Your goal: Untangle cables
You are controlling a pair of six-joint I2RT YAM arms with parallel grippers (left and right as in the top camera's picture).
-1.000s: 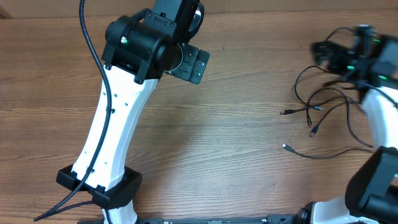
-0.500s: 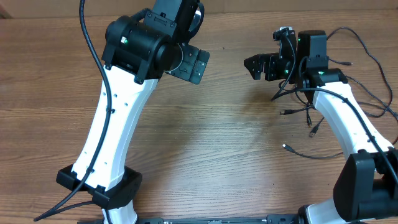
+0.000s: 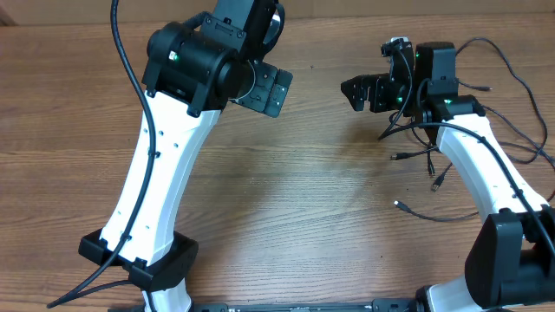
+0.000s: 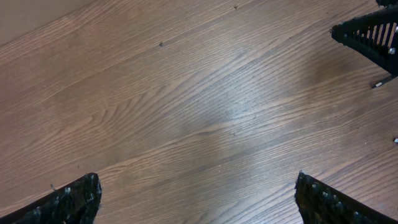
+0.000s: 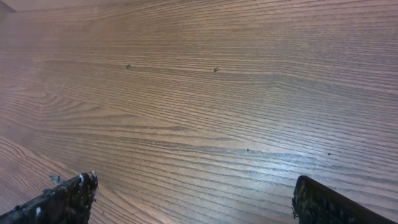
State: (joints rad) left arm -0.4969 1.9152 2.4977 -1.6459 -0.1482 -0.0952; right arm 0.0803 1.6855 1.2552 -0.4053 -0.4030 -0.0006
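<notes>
— Since a second ago the right arm point(image 3: 486, 165) has swung in from the far side of the cables point(image 3: 429, 160), then stopped; the left arm point(image 3: 165, 173) hasn't budged.

— What are the fingers doing?

— On the right gripper point(image 5: 194, 186) the fingers point(image 5: 68, 196) stand wide, only bare wood between them. The left gripper point(image 4: 198, 183) is the same: wide, empty.

— And against the tangle?

— The cables lie in a loose tangle on the table point(image 3: 329, 217), plugs point(image 3: 399, 205) splayed toward the arms' bases. The right gripper hangs just past the tangle, on the left arm's side, not touching it. The left gripper sits well apart, further that way. The right arm crosses over part of it from above, hiding some crossings.

— What could go wrong?

— I'd say a pinch catching two strands at once: cords that thin, jaws that wide. Then a pull drags the whole tangle and tightens it. The arm could also sweep a loop along.
</notes>
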